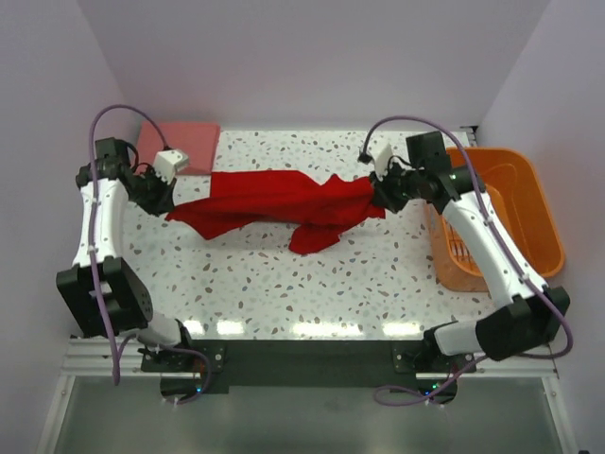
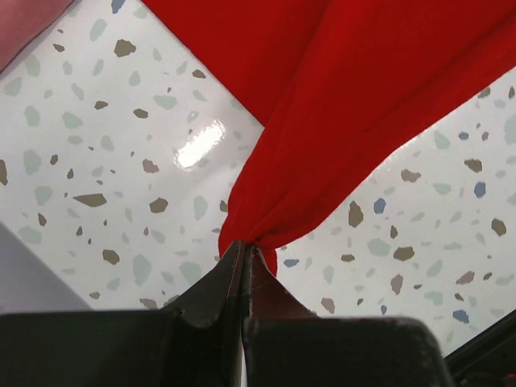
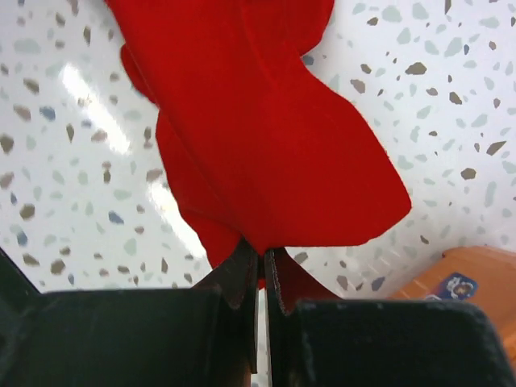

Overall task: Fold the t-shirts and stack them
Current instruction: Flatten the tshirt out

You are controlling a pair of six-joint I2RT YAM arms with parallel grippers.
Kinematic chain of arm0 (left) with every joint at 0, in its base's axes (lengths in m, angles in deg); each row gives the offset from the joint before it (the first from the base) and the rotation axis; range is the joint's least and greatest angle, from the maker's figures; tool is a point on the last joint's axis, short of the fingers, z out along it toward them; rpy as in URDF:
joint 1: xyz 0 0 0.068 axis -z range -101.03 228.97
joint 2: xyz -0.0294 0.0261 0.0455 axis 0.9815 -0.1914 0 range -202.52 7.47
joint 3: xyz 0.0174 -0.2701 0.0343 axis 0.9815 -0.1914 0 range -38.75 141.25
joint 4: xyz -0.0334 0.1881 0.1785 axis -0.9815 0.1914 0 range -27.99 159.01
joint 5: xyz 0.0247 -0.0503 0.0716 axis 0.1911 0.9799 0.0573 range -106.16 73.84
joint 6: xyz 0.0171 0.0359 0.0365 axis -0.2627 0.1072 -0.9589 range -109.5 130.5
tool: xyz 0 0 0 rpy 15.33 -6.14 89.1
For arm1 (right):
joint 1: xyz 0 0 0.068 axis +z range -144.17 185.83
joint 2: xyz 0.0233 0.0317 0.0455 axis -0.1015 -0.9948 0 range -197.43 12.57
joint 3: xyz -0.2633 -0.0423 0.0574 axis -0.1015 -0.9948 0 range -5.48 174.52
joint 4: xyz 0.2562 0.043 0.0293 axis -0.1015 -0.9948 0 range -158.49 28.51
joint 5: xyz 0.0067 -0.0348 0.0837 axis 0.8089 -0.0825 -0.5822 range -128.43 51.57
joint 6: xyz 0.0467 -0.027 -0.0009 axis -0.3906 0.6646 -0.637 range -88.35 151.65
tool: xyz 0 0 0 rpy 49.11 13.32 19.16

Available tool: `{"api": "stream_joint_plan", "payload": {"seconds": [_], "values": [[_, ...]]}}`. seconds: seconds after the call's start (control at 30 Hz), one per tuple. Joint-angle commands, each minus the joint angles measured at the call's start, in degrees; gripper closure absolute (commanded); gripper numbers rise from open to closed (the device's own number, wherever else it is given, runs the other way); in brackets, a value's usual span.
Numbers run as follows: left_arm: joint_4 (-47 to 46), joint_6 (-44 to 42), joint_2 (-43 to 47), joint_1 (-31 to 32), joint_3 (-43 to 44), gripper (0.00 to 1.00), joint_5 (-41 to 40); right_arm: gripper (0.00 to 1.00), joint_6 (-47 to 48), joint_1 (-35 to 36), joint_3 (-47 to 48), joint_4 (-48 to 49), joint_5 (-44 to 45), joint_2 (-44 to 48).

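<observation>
A red t-shirt [image 1: 279, 203] is stretched between my two grippers above the speckled table [image 1: 284, 293]. My left gripper [image 1: 163, 201] is shut on its left end; the cloth bunches at the fingertips in the left wrist view [image 2: 306, 153]. My right gripper [image 1: 380, 194] is shut on its right end, with the cloth [image 3: 258, 145] hanging from the jaws. The middle of the shirt sags and a fold droops toward the table. A pink folded t-shirt [image 1: 180, 145] lies flat at the back left corner.
An orange plastic basket [image 1: 501, 222] stands at the right edge of the table, under my right arm; its rim shows in the right wrist view [image 3: 468, 278]. White walls close in the back and sides.
</observation>
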State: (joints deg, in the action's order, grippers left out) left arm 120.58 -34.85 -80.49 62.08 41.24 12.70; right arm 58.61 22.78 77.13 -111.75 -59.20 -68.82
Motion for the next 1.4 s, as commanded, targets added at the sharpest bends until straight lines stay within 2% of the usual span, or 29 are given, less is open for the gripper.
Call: {"api": "stream_joint_plan", "payload": {"seconds": [0.0, 0.13, 0.2, 0.23, 0.27, 0.3, 0.47, 0.53, 0.63, 0.83, 0.93, 1.13, 1.37], "values": [[3.65, -9.58, 6.38, -1.13, -5.44, 1.0, 1.29, 1.0, 13.96, 0.54, -6.48, -11.14, 1.37, 5.44], [6.91, -18.89, 10.09, -1.22, -15.53, 1.0, -1.34, 1.0, 17.95, 5.01, -13.95, -15.3, -0.75, 6.76], [6.92, -21.54, 11.23, -1.13, -19.23, 1.0, -2.93, 0.56, 18.91, 6.07, -16.68, -16.44, -1.02, 5.63], [6.56, -21.89, 11.41, -1.05, -20.04, 1.0, -4.5, 0.41, 19.09, 6.34, -16.78, -17.49, -0.67, 4.67], [6.21, -22.07, 11.41, -1.05, -20.65, 1.0, -5.39, 0.31, 18.92, 6.17, -16.69, -18.29, -0.24, 3.96], [5.6, -21.98, 11.24, -1.05, -21.09, 1.0, -5.92, 0.3, 17.96, 5.99, -16.6, -18.29, 0.12, 3.52], [5.16, -19.62, 8.52, -1.05, -18.91, 1.0, -5.75, 0.3, 12.16, 3.53, -17.22, -12.5, -1.81, 1.94], [5.51, -19.0, 6.58, -1.05, -16.97, 1.0, -4.96, 0.35, 8.91, 3.44, -16.52, -11.88, -1.99, -2.52], [5.77, -18.03, 4.65, -0.78, -15.48, 1.0, -4.25, 0.53, 4.6, 2.83, -15.81, -10.66, -3.48, -6.84], [5.16, -16.71, 4.03, 0.53, -15.65, 1.0, -4.17, 0.65, -4.53, 2.48, -15.81, -5.55, 0.37, -12.12], [5.07, -16.62, 4.03, 0.8, -15.74, 1.0, -4.16, 0.65, -6.47, 1.51, -15.9, -5.37, 2.57, -13.36], [4.28, -16.71, 3.85, 0.8, -16.53, 1.0, -4.43, 0.64, -9.55, -0.16, -14.14, -7.05, 0.65, -17.84], [4.19, -16.53, 3.85, 0.71, -16.27, 1.0, -4.17, 0.54, -11.67, -0.34, -13.09, -6.61, 0.91, -21.62]]}}
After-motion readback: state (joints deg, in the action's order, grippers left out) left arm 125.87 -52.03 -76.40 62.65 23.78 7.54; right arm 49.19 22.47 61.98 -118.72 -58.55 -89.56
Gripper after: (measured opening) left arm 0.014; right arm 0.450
